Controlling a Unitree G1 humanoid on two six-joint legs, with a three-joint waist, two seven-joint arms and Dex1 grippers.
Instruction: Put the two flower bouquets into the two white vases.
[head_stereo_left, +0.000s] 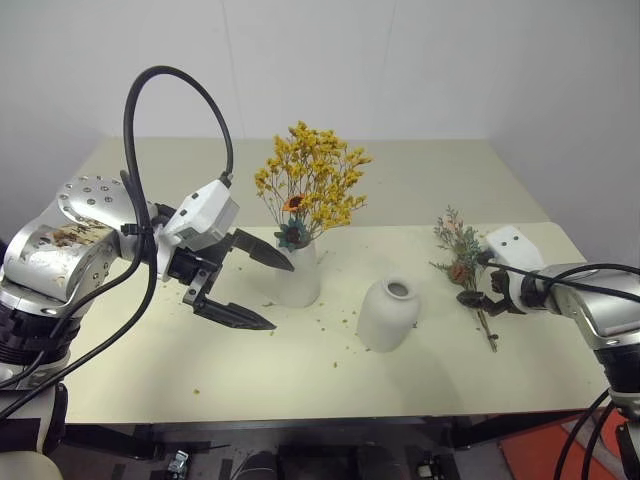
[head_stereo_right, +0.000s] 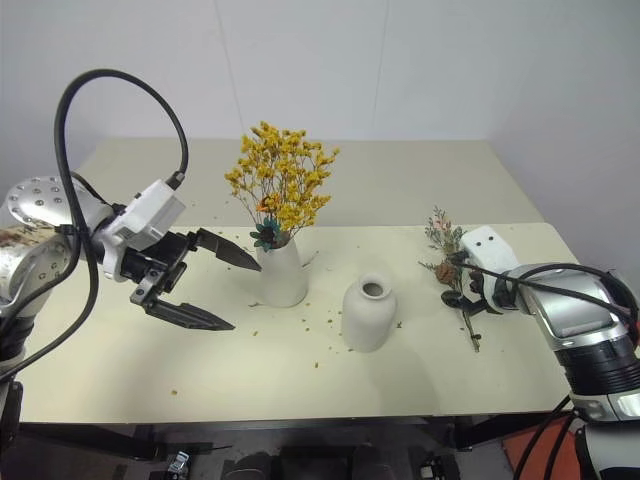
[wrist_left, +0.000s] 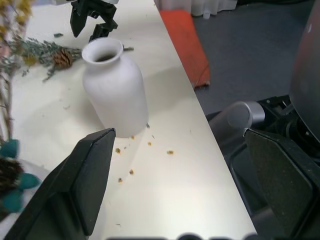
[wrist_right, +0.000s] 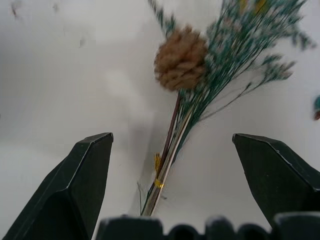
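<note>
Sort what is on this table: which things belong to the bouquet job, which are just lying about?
Job:
yellow bouquet, standing in the tall vase
squat vase, empty
grey-green bouquet, lying on the table
right gripper, open over its stems

Lying about:
fallen crumbs around the vases

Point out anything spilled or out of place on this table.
Yellow crumbs are scattered on the table around the tall vase, which holds the yellow bouquet. The green bouquet lies flat near the right edge, under the open right claw, while the squat vase stands empty.
</note>
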